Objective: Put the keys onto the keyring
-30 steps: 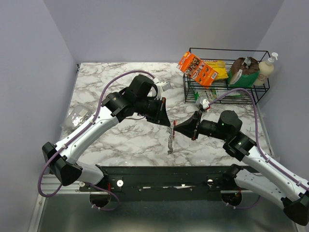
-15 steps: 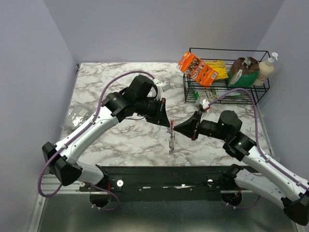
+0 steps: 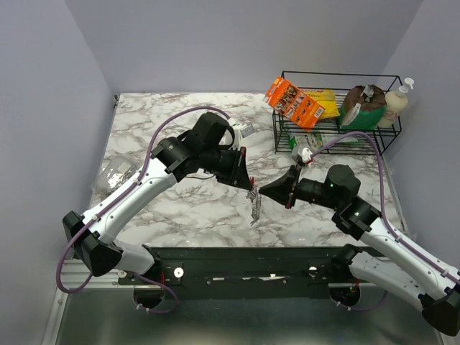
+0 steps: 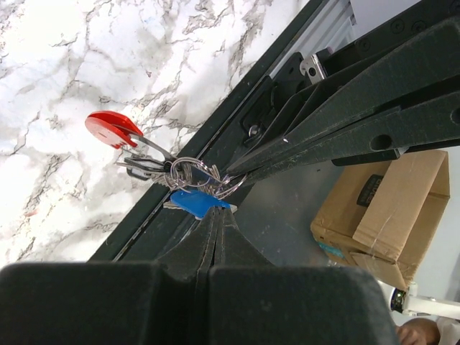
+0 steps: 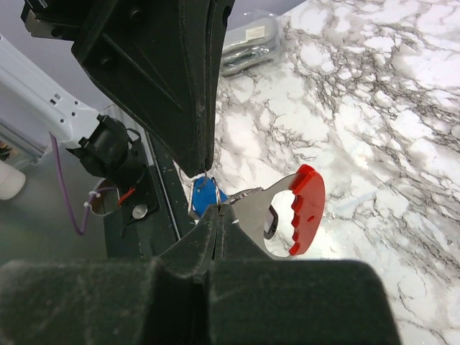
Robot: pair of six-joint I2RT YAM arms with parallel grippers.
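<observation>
Two robot arms meet tip to tip above the middle of the marble desk (image 3: 158,115). The left tool (image 3: 249,187) is pinched shut on the blue-headed key (image 4: 192,203). The right tool (image 3: 261,190), also closed, seems to clamp the keyring (image 3: 253,206) (its red end (image 5: 307,208) juts sideways). The keyring dangles between them, with open desk all around.
</observation>
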